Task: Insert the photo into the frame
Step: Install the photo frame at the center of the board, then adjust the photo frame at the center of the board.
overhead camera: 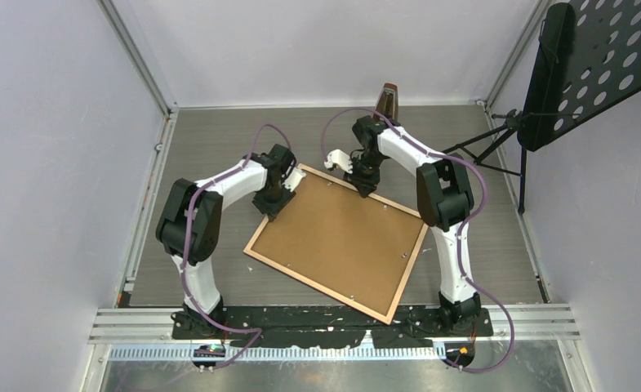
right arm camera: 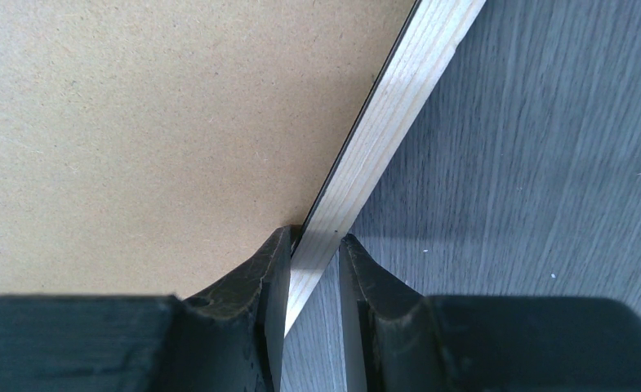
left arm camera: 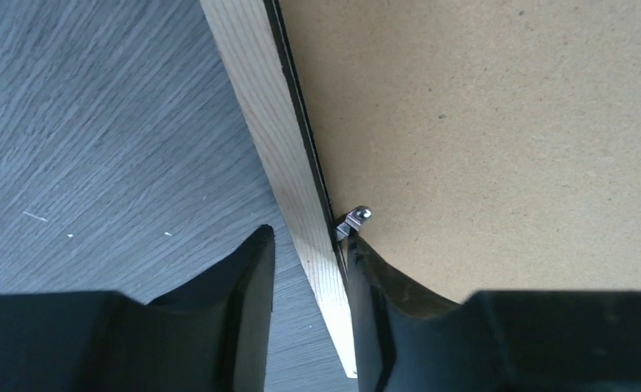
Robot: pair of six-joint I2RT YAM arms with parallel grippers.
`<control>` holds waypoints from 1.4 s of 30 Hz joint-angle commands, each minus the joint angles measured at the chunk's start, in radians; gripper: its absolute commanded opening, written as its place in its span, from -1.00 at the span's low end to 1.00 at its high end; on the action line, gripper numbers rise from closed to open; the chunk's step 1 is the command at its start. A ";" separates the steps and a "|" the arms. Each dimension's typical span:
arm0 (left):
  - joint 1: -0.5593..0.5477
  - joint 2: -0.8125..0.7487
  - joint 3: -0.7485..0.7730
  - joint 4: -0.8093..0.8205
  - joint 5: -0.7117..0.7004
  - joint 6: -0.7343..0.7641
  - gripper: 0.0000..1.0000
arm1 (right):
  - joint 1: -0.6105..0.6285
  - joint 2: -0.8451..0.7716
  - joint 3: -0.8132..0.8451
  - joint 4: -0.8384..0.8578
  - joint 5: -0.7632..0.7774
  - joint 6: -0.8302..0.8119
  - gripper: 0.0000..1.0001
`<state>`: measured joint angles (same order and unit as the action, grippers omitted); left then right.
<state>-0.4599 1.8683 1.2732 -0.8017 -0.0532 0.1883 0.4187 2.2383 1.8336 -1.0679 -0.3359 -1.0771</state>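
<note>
The frame (overhead camera: 317, 287) lies face down on the grey table, its light wood rear border up. The brown hardboard backing (overhead camera: 341, 237) fills it. The photo is hidden. My left gripper (overhead camera: 269, 208) is at the frame's upper left side. In the left wrist view it (left arm camera: 309, 245) is open astride the wood border (left arm camera: 276, 139), the outer finger apart from it, the inner finger beside a metal clip (left arm camera: 355, 220). My right gripper (overhead camera: 364, 192) is at the far side. In the right wrist view it (right arm camera: 315, 237) is shut on the border (right arm camera: 382, 122).
A black perforated music stand (overhead camera: 594, 65) on tripod legs (overhead camera: 496, 147) stands at the back right. A dark upright object (overhead camera: 389, 98) stands against the back wall. White walls enclose the table on three sides. Several small clips dot the backing's edges.
</note>
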 commanded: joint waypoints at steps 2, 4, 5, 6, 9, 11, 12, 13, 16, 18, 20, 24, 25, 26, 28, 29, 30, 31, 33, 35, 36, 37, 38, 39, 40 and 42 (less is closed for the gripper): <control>0.001 -0.052 0.012 0.049 0.011 0.000 -0.10 | 0.023 -0.019 -0.030 0.018 -0.011 -0.013 -0.89; 0.005 -0.058 0.017 0.043 0.014 -0.006 -0.01 | 0.023 -0.025 -0.034 0.027 -0.010 -0.002 -0.89; 0.009 -0.065 0.018 0.041 0.018 -0.010 0.04 | 0.023 -0.028 -0.038 0.031 -0.009 0.006 -0.89; 0.013 -0.069 0.021 0.039 0.021 -0.013 0.07 | 0.023 -0.033 -0.040 0.039 -0.009 0.008 -0.89; 0.036 -0.086 0.029 0.035 0.045 -0.025 0.14 | 0.028 -0.041 -0.051 0.057 -0.001 0.020 -0.88; 0.062 -0.095 0.036 0.032 0.072 -0.037 0.19 | 0.034 -0.044 -0.053 0.072 0.011 0.024 -0.89; 0.074 -0.100 0.039 0.031 0.091 -0.044 0.22 | 0.036 -0.046 -0.052 0.083 0.015 0.026 -0.89; 0.088 -0.106 0.040 0.032 0.104 -0.051 0.24 | 0.042 -0.046 -0.047 0.088 0.022 0.026 -0.89; 0.133 -0.118 0.038 0.040 0.148 -0.080 0.32 | 0.052 -0.043 -0.030 0.104 0.028 0.016 -0.89; 0.162 -0.121 0.040 0.042 0.177 -0.099 0.33 | 0.060 -0.033 -0.007 0.108 0.031 0.009 -0.89; 0.190 -0.116 0.039 0.045 0.206 -0.114 0.34 | 0.072 -0.021 0.022 0.111 0.030 -0.001 -0.89; 0.220 -0.094 0.026 0.051 0.250 -0.140 0.34 | 0.099 0.004 0.076 0.133 0.021 -0.027 -0.89; 0.226 -0.087 0.021 0.052 0.259 -0.145 0.35 | 0.111 0.011 0.081 0.145 0.020 -0.032 -0.89; 0.231 -0.085 0.016 0.053 0.266 -0.150 0.35 | 0.118 0.015 0.091 0.152 0.021 -0.042 -0.89; 0.241 -0.083 0.006 0.053 0.289 -0.160 0.35 | 0.143 0.025 0.108 0.172 0.026 -0.058 -0.89; 0.245 -0.081 0.002 0.052 0.295 -0.163 0.35 | 0.150 0.035 0.118 0.179 0.028 -0.062 -0.89; 0.245 -0.082 0.000 0.052 0.299 -0.165 0.35 | 0.161 0.043 0.141 0.180 0.030 -0.071 -0.89; 0.245 -0.082 -0.005 0.053 0.299 -0.164 0.35 | 0.166 0.055 0.153 0.180 0.031 -0.075 -0.89; 0.246 -0.081 -0.011 0.054 0.294 -0.164 0.35 | 0.180 0.074 0.190 0.178 0.031 -0.087 -0.89; 0.248 -0.075 -0.020 0.055 0.295 -0.164 0.35 | 0.191 0.087 0.213 0.181 0.034 -0.095 -0.84; 0.249 -0.072 -0.025 0.056 0.298 -0.166 0.35 | 0.195 0.090 0.229 0.183 0.034 -0.090 -0.79; 0.252 -0.070 -0.026 0.055 0.301 -0.166 0.35 | 0.196 0.094 0.236 0.185 0.032 -0.078 -0.75; 0.253 -0.073 -0.029 0.056 0.301 -0.167 0.34 | 0.198 0.094 0.247 0.186 0.026 -0.069 -0.63; 0.256 -0.075 -0.033 0.059 0.300 -0.168 0.34 | 0.198 0.091 0.248 0.191 0.022 -0.050 -0.56; 0.261 -0.079 -0.036 0.062 0.301 -0.171 0.34 | 0.198 0.083 0.244 0.197 0.021 -0.039 -0.43; 0.269 -0.090 -0.044 0.067 0.307 -0.176 0.34 | 0.198 0.060 0.215 0.219 0.023 -0.004 -0.21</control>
<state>-0.2119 1.7912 1.2423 -0.7662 0.2272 0.0292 0.6128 2.3459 2.0251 -0.9123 -0.2947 -1.1099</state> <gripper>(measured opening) 0.671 0.301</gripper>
